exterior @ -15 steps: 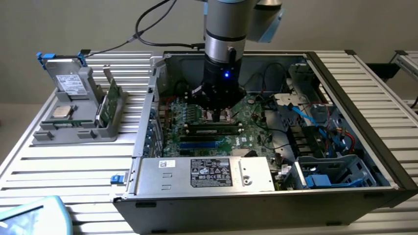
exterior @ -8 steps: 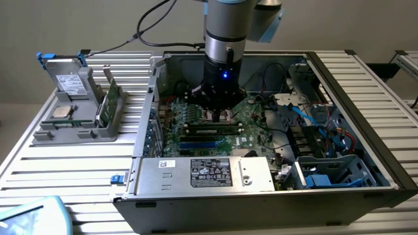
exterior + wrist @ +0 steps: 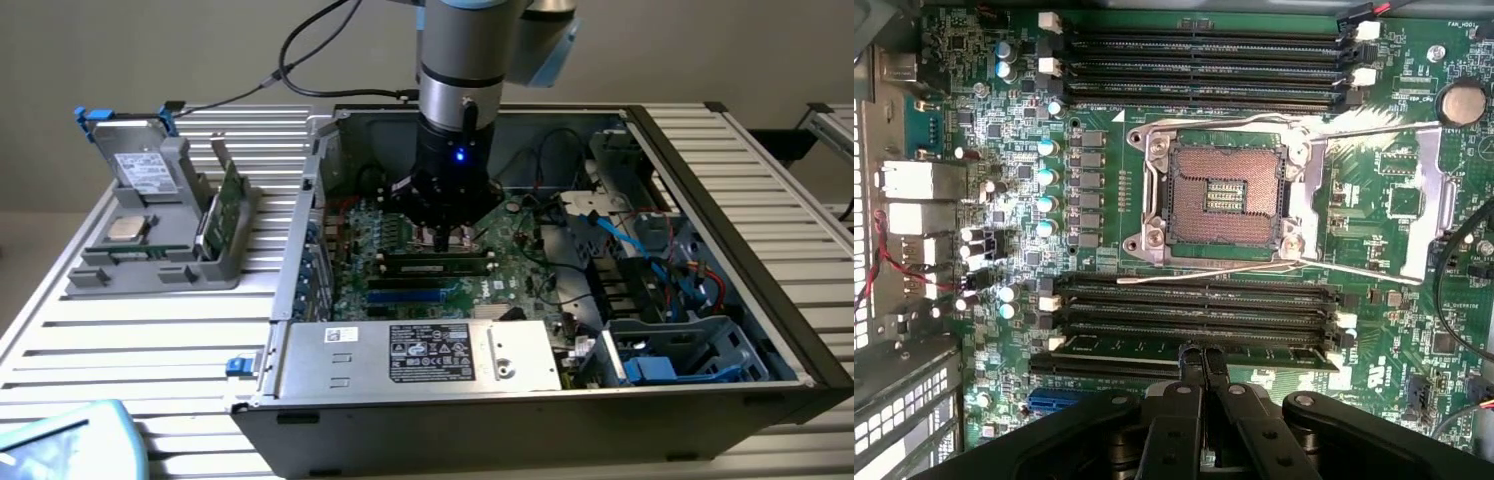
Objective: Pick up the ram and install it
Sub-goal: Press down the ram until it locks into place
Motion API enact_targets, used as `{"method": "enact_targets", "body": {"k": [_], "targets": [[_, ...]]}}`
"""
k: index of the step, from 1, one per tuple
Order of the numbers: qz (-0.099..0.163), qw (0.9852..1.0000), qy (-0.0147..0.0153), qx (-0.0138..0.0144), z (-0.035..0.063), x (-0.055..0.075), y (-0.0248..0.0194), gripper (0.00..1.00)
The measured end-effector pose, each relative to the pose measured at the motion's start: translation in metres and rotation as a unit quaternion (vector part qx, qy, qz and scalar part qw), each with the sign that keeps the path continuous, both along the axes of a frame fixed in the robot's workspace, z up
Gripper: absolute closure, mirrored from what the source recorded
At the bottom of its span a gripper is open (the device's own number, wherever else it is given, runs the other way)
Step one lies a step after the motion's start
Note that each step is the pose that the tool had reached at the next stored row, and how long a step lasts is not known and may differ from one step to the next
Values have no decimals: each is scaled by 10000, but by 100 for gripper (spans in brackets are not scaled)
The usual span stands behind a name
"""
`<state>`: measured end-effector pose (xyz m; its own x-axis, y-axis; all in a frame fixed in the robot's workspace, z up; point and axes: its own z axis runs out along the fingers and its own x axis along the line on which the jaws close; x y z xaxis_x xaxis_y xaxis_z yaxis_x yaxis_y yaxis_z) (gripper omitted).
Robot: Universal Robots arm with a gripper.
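An open black computer case (image 3: pixel 747 390) fills the middle and right of the exterior view, lying on a slatted metal worktop (image 3: pixel 134 350). A silver power supply (image 3: pixel 420 355) with a dark label sits along its lower edge. At the upper left stands a grey holder (image 3: pixel 160 250) with a labelled drive (image 3: pixel 144 172) upright in it. In the wrist view, an empty processor socket (image 3: pixel 1224 195) sits mid-frame on the green motherboard (image 3: pixel 1394 200).

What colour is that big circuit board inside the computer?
Green, clearest in the wrist view: the motherboard.
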<state>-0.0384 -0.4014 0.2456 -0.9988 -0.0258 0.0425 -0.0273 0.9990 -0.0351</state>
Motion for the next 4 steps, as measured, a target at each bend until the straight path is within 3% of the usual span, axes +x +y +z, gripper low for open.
{"method": "enact_targets", "body": {"k": [4], "targets": [[-2, 10000, 0, 0, 0, 0, 0, 89]]}}
